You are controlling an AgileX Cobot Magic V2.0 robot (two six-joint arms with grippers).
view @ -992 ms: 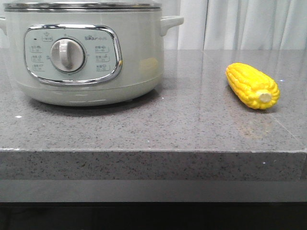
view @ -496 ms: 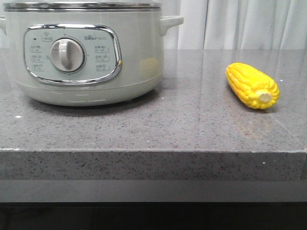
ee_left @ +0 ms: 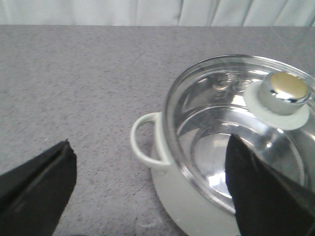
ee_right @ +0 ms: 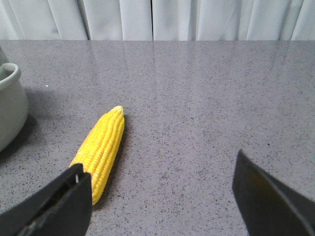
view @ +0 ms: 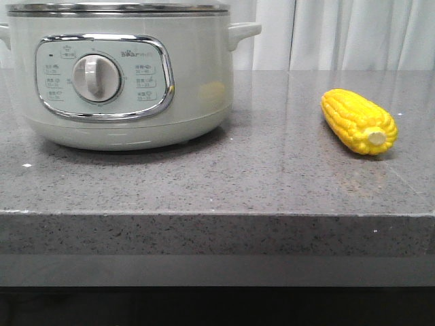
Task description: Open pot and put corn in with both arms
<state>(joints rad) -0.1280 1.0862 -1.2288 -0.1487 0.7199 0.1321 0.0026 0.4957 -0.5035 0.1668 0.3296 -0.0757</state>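
The pale grey-green pot (view: pixel 122 75) stands at the left of the counter, its dial panel facing me and its steel-rimmed glass lid (ee_left: pixel 236 128) on, with a chrome knob (ee_left: pixel 284 92). The yellow corn (view: pixel 358 121) lies on the counter to the right, stub end toward me. Neither gripper shows in the front view. My left gripper (ee_left: pixel 150 184) is open above the pot's side handle (ee_left: pixel 143 142), one finger over the lid. My right gripper (ee_right: pixel 162 196) is open and empty above the counter, the corn (ee_right: pixel 101 150) beside one finger.
The grey speckled counter (view: pixel 258 176) ends in a front edge close to me. White curtains (view: pixel 340 34) hang behind it. The pot's other side (ee_right: pixel 10 105) shows at the edge of the right wrist view.
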